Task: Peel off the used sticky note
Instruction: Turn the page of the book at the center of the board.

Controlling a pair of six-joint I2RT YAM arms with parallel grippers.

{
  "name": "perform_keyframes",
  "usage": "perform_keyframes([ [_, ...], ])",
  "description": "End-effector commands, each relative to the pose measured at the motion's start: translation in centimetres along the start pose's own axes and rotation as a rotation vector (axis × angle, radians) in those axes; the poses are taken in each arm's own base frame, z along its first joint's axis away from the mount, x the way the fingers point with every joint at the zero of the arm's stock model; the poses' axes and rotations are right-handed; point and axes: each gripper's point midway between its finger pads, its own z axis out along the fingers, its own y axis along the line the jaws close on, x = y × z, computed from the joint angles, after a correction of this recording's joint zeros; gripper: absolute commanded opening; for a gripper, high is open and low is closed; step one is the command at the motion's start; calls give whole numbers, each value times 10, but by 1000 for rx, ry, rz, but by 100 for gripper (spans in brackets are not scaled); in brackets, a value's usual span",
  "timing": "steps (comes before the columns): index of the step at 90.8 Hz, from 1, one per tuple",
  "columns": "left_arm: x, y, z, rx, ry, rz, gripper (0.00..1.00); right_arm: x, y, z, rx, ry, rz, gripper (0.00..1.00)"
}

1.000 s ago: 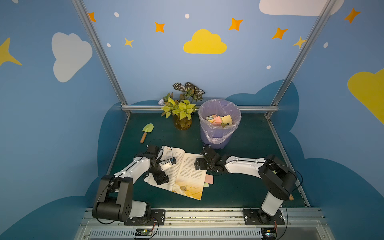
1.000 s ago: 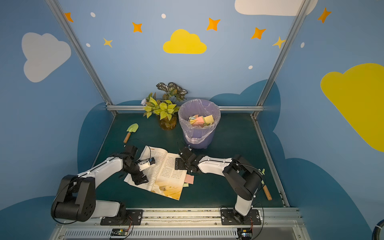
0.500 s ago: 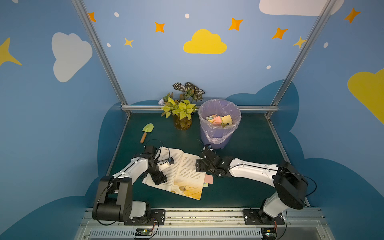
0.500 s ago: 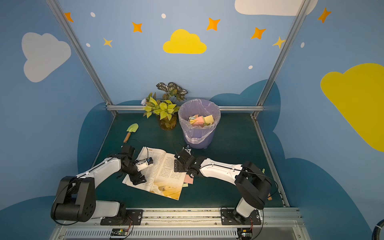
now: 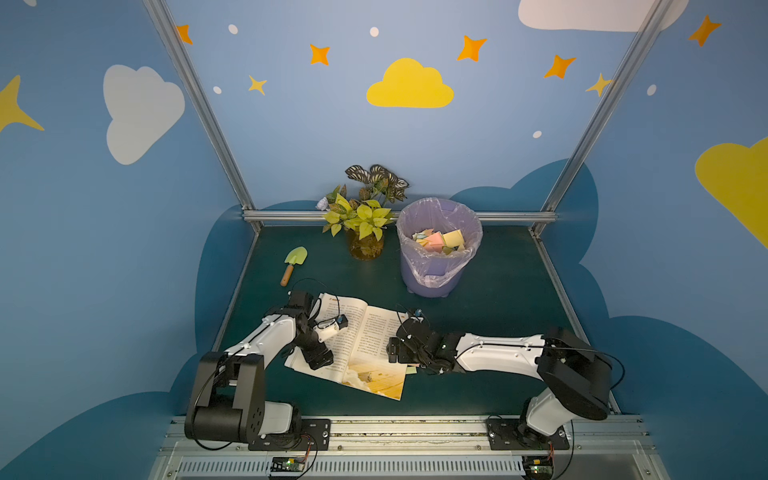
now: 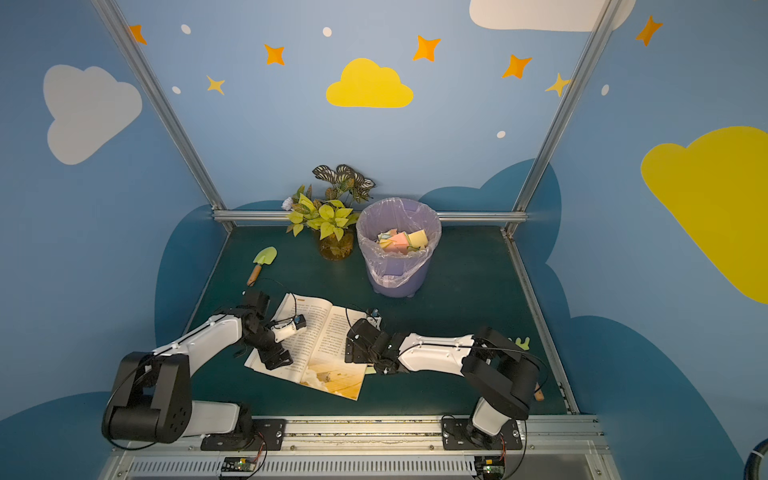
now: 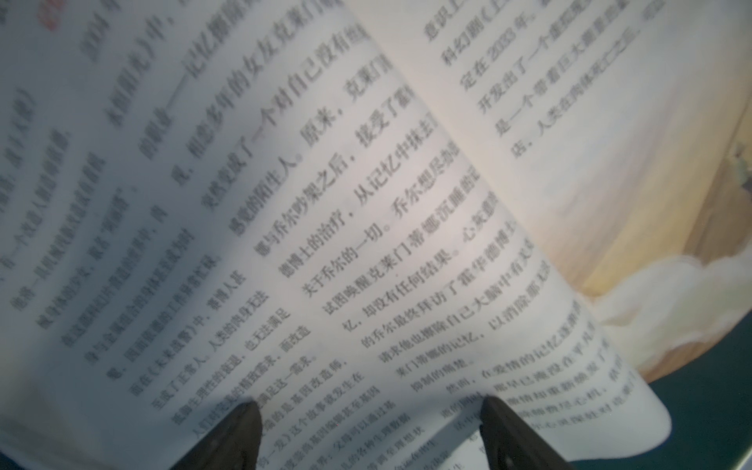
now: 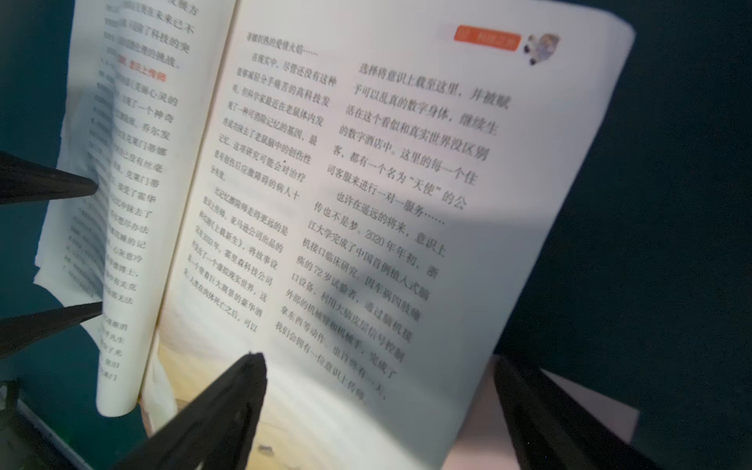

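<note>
My left fingers [image 7: 232, 439] stand wide apart in the left wrist view, open and gripping nothing. Their tips hang over the lower part of the left page of the open book [image 5: 361, 345], but I cannot tell if they touch the paper. In the right wrist view the same two tips come in from the side, apart from each other, next to a page that curls up. My right fingers [image 8: 219, 415] are also spread wide and hold nothing: one tip is above the right page, near the coloured picture at its bottom, and the other is beyond the outer edge of the page, above the pink sticky note [image 8: 590, 407]. This note lies on the table [image 5: 498, 291], coming out from under the outer edge of the right page, and the dark finger covers a part of it; whether the finger touches it I cannot say. In both top views the right fingers and the wrist hide almost all of the note; only a small pale scrap [image 5: 412, 369] shows beside the edge of the book, and I cannot tell if it belongs to the same note. The print is blurred in both wrist views. Behind the book stands a bin [image 5: 432, 272] lined with a plastic bag, with coloured notes inside.
</note>
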Motion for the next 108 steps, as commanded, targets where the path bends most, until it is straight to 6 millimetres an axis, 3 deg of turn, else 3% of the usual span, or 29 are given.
perform_keyframes([
  [1, -6, -1, -4, 17, -23, -4, 87, 1, 10, 6, -46, 8, 14, 94],
  [59, -7, 1, -4, 20, -22, -9, 86, -2, 39, -17, -53, -48, -90, 94],
  [94, -9, 2, -6, 12, -28, -11, 86, -8, 72, -25, -220, -59, -79, 94],
  [108, -19, -3, -14, 55, -85, -23, 86, -11, 88, -29, -301, -65, -81, 94],
])
